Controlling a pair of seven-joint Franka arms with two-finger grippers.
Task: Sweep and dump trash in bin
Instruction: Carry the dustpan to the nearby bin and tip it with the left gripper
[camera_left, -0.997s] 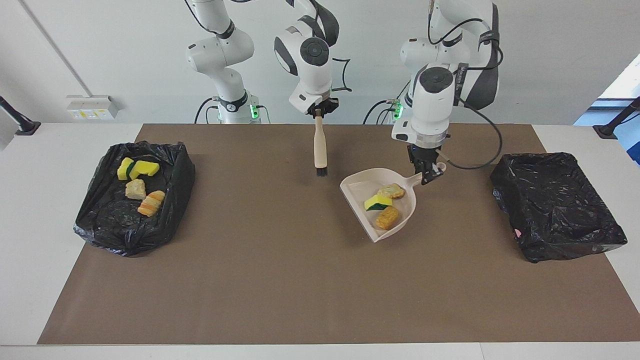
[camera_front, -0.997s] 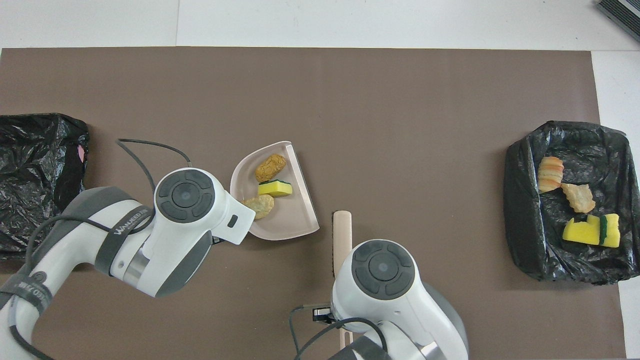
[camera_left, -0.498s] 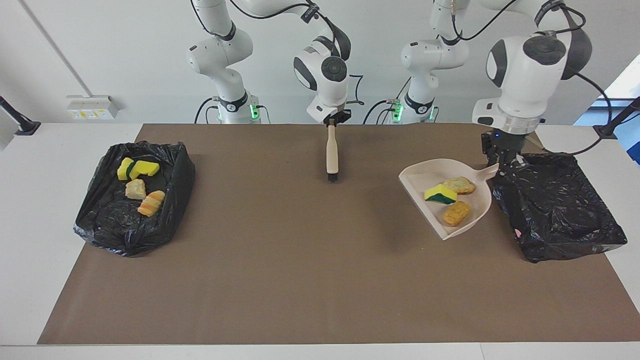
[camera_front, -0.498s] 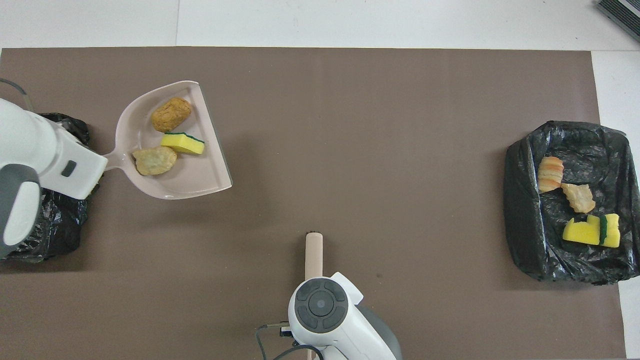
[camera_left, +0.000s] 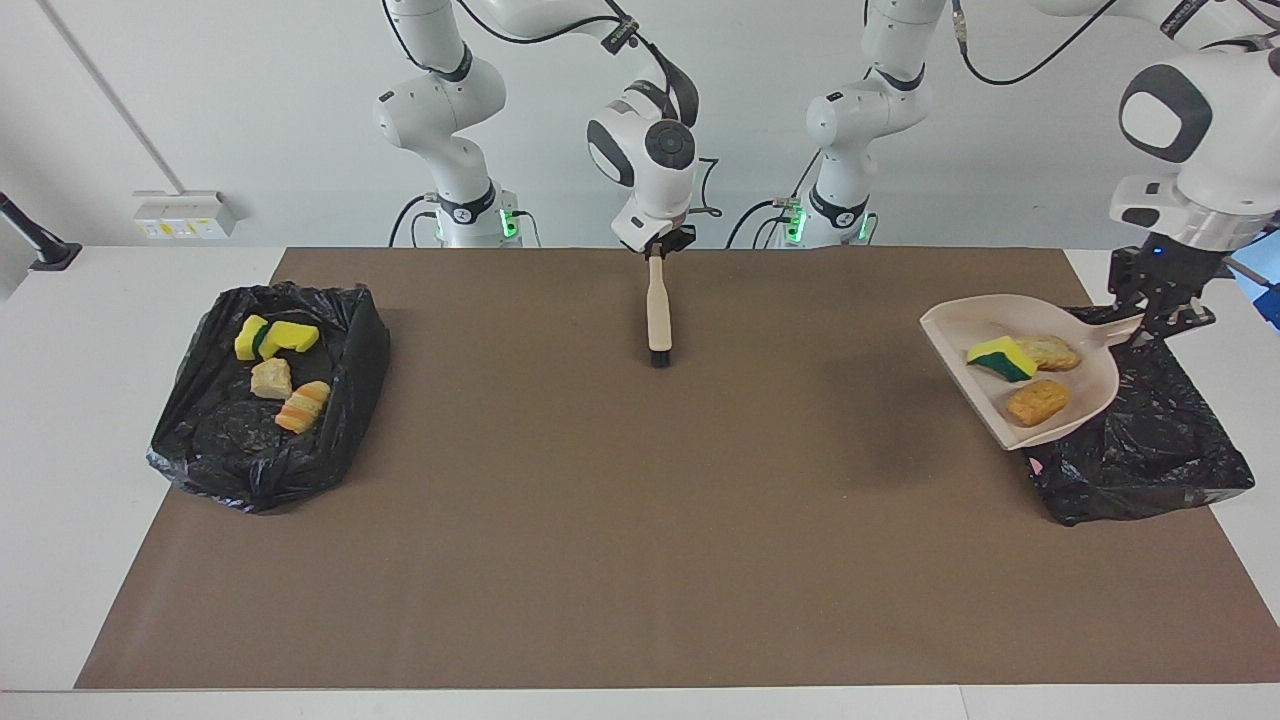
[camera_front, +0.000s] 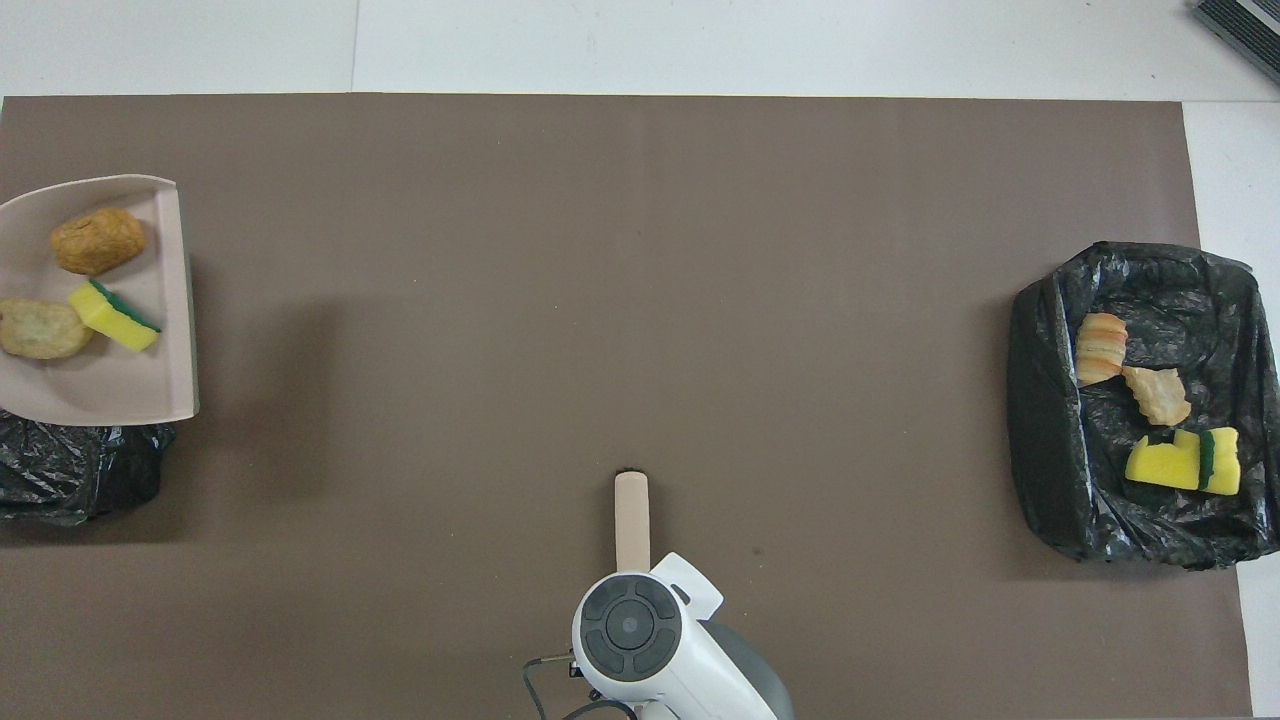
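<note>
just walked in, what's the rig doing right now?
Sweep-and-dump run. The left gripper holds the beige dustpan by its handle, up over the black-lined bin at the left arm's end of the table; three trash pieces are in the pan, not yet tipped out. The right gripper holds the hand brush hanging bristles down over the mat. The other lined bin holds four pieces.

A big brown mat (camera_left: 600, 520) covers most of the white tabletop (camera_left: 120, 420). On the wall there is a white socket box (camera_left: 185, 213). A black clamp arm (camera_left: 35, 240) stands at each end of the tabletop (the other one (camera_left: 1235, 240) looks the same).
</note>
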